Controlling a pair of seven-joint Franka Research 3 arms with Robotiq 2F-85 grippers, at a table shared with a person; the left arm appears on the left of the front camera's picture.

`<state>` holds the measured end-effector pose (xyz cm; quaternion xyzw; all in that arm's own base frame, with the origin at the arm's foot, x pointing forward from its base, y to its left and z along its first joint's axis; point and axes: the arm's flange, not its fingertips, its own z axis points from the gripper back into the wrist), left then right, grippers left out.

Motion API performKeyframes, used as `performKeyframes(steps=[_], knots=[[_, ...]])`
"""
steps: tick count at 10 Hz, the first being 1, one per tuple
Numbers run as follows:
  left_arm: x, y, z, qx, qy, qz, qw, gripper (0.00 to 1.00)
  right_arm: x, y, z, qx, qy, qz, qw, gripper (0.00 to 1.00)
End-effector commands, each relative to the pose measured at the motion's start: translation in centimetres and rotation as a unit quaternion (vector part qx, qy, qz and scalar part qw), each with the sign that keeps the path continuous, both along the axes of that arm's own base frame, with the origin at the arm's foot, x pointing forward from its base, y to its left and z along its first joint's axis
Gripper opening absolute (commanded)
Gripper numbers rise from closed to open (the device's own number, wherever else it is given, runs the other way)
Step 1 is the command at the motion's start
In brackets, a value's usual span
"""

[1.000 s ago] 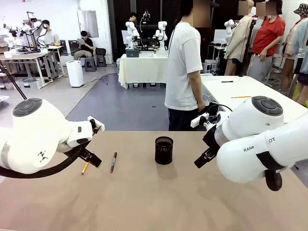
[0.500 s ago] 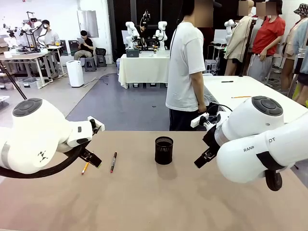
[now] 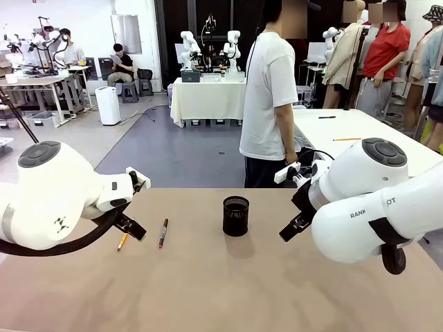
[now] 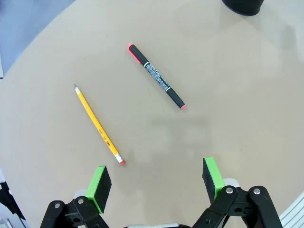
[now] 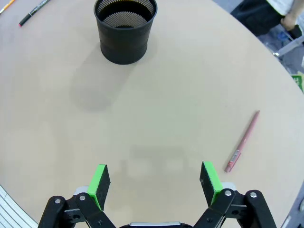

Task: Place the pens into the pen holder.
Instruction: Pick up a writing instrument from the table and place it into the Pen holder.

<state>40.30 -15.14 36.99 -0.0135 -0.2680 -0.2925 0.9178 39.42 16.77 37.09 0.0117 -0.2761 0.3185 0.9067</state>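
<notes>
One black wire-mesh cylindrical pen holder [image 3: 235, 216] stands upright in the front view, with a yellow pencil [image 3: 122, 241] and a black red-ended marker [image 3: 163, 233] lying left of it. Left wrist: the left gripper [image 4: 156, 183] gapes, empty, over both. Right wrist: the right gripper [image 5: 154, 184] is spread wide, empty, near one slim pink pen [image 5: 242, 141].

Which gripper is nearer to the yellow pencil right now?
Left. The left gripper hovers open close by the yellow pencil; the right gripper is open on the other side of the pen holder, which stands between it and the pencil.
</notes>
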Motion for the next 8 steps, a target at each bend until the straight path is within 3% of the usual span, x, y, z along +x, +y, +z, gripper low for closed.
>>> performKeyframes(steps=[1,5,6,8], knots=[[0.0,0.0,0.0,0.000,0.000,0.000,1.000,1.00,0.0,0.0,0.0,0.000,0.000,0.000,1.000,1.00],[0.0,0.0,0.0,0.000,0.000,0.000,1.000,1.00,0.0,0.0,0.0,0.000,0.000,0.000,1.000,1.00],[0.1,-0.3,1.3,-0.023,0.007,-0.041,0.999,1.00,0.3,0.7,0.3,0.039,0.034,0.037,0.998,1.00],[0.2,-0.1,4.2,-0.056,0.044,-0.073,0.995,1.00,1.3,0.3,0.9,0.065,0.048,0.046,0.996,1.00]])
